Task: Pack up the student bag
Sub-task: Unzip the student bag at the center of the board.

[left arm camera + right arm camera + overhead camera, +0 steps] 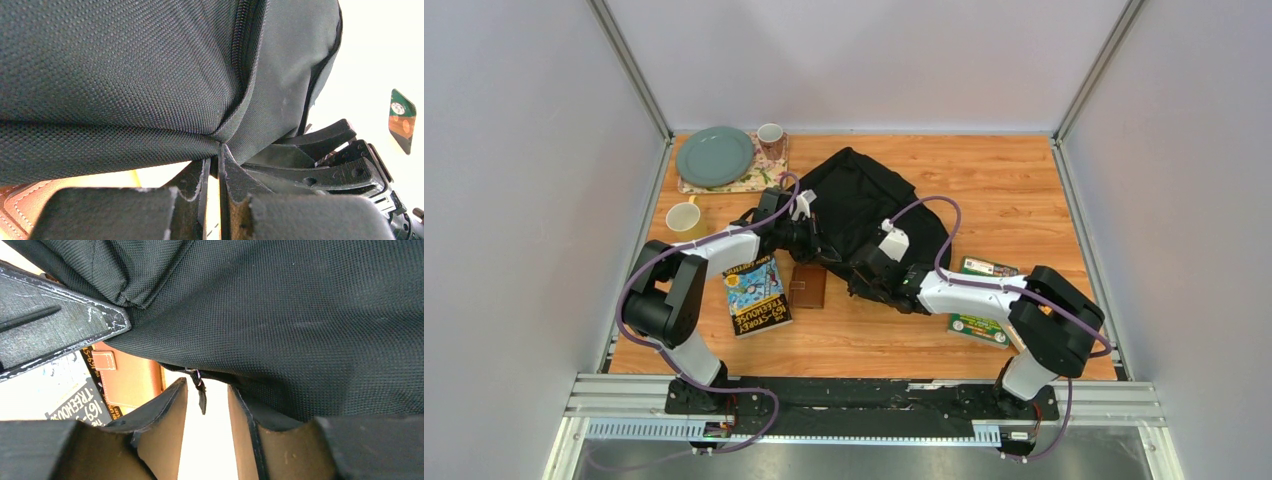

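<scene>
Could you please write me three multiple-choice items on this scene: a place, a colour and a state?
1. The brown wallet lies where, relative to the student bag? A on top; B by its near edge, beside the book; C behind.
2. Colour of the plate? A red; B grey-green; C yellow.
3. The left gripper is? A wide open; B holding the wallet; C shut on bag fabric.
Key: B, the top view shows it there; B, seen from above; C, it pinches a seam.

two white-and-black arms (724, 246) carry purple cables (951, 216) and scuffed black jaws.
</scene>
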